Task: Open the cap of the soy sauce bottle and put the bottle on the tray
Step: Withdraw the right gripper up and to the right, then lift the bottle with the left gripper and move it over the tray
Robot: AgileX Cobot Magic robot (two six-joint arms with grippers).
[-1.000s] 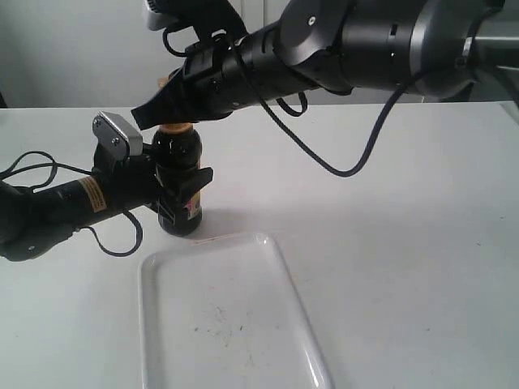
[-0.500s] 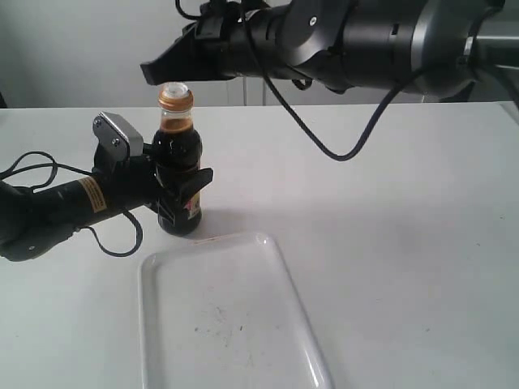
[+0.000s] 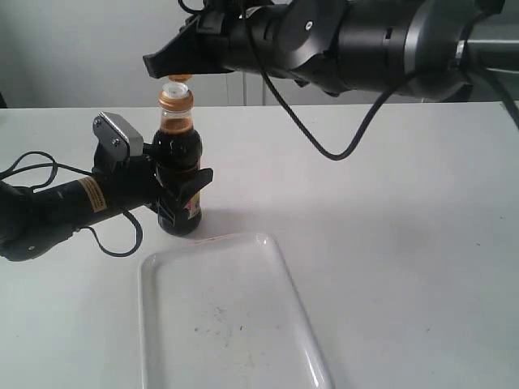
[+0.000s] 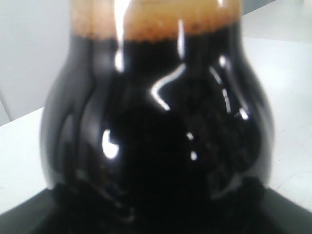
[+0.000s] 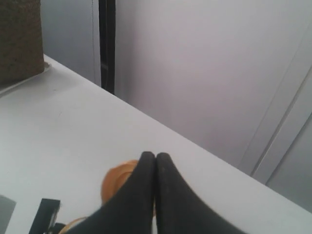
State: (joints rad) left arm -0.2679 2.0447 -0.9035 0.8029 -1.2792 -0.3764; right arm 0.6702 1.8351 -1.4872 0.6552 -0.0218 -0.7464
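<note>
The soy sauce bottle (image 3: 180,158) stands upright on the white table just behind the tray (image 3: 166,324). My left gripper (image 3: 182,193) is shut on its lower body from the left; in the left wrist view the dark bottle (image 4: 156,136) fills the picture. The orange-brown cap (image 3: 179,79) is flipped up off its collar (image 3: 175,100), with a white spout showing between them. My right gripper (image 3: 151,66) hangs just above and slightly left of the bottle top, fingers pressed together on nothing. In the right wrist view the shut right gripper (image 5: 155,156) partly hides the cap (image 5: 116,181).
The right arm (image 3: 349,36) stretches across the top of the scene from the right. A black cable (image 3: 324,150) droops from it in a loop to the right of the bottle. The left arm's cables (image 3: 32,162) lie at the far left. A brown box (image 5: 19,39) sits far off.
My right gripper has lifted off the bottle top, where it pressed a second ago, and now hangs above it. The cap lid stands open, spout exposed. Left gripper and bottle have not moved.
</note>
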